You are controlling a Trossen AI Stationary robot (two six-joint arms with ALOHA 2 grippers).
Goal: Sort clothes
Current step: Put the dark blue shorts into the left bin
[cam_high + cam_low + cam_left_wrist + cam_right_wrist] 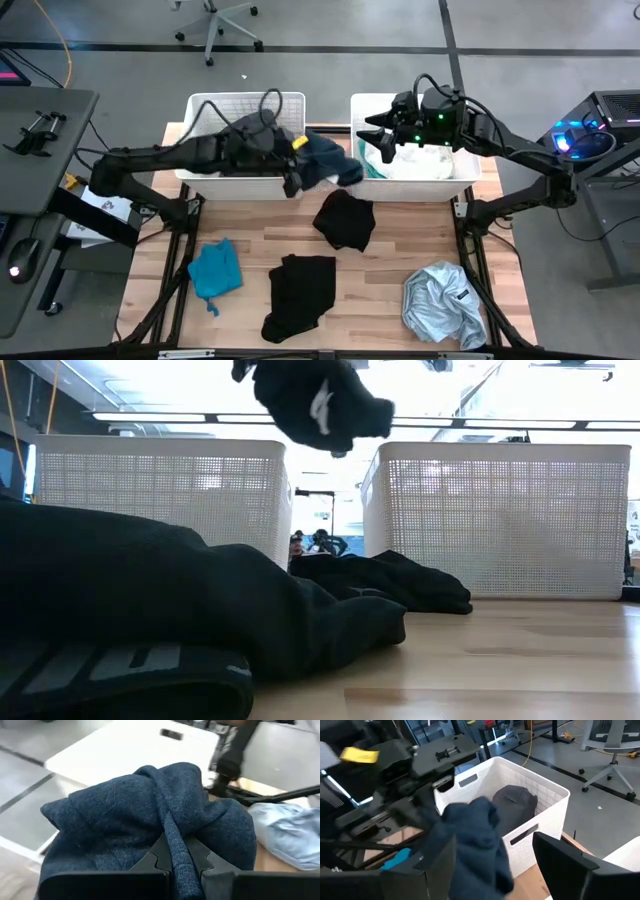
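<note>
My left gripper point(296, 178) is shut on a navy garment point(330, 160), held in the air by the front right corner of the left white basket point(245, 97). The garment also shows in the low view point(320, 405) and the right wrist view point(480, 835). My right gripper point(378, 135) is open and empty above the right white basket point(470, 172), which holds white and teal clothes point(425, 160). A dark grey garment point(515, 800) lies in the left basket. My left gripper pinches a raised fold of the navy garment point(172, 840) between its two fingers, several layers bunched together. The fingers come from the table's left. The garment is lifted clear and hangs bunched around and below the fingers, above the level of the basket rims.
On the table lie a black garment point(345, 220) at the middle, another black garment point(300, 290) near the front edge, a bright blue one point(215, 268) at the front left and a pale grey-blue one point(445, 300) at the front right. Both baskets stand along the far edge.
</note>
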